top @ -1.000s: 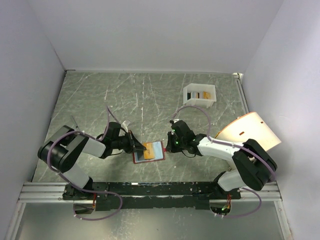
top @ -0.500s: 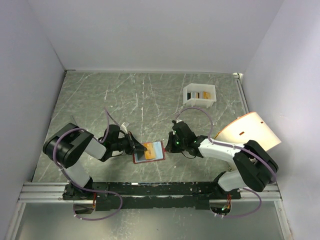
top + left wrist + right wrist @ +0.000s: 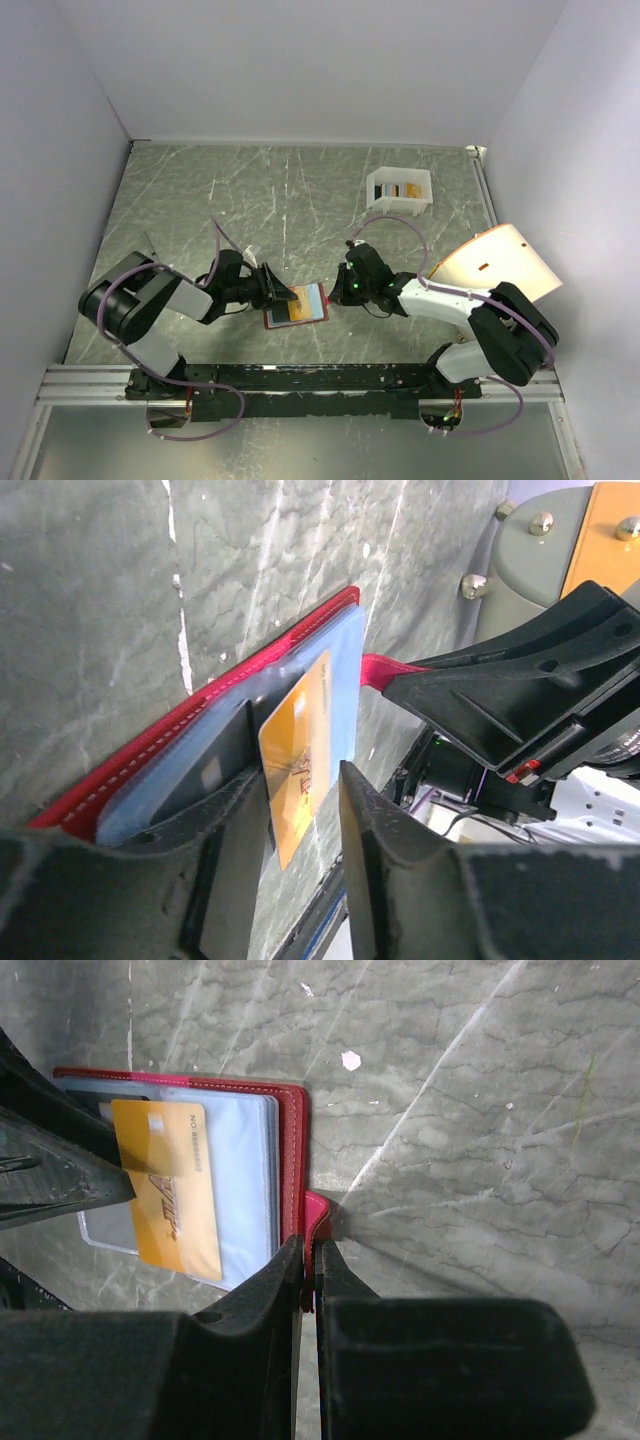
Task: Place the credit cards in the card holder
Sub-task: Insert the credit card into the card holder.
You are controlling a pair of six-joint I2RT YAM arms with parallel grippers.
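Marble table (image 3: pixel 250 190) lies open beyond the red wallet's (image 3: pixel 296 306) edges

The open red card holder (image 3: pixel 296 306) lay on the green marbled tabletop (image 3: pixel 250 190) between the two arms, an orange credit card (image 3: pixel 298 309) on its pale inner pocket. The left claw (image 3: pixel 277 293) reached over its left part to the orange card, the right claw (image 3: pixel 338 289) met its right edge. A white box (image 3: pixel 399 189) holding cards sat well apart, toward the far right.
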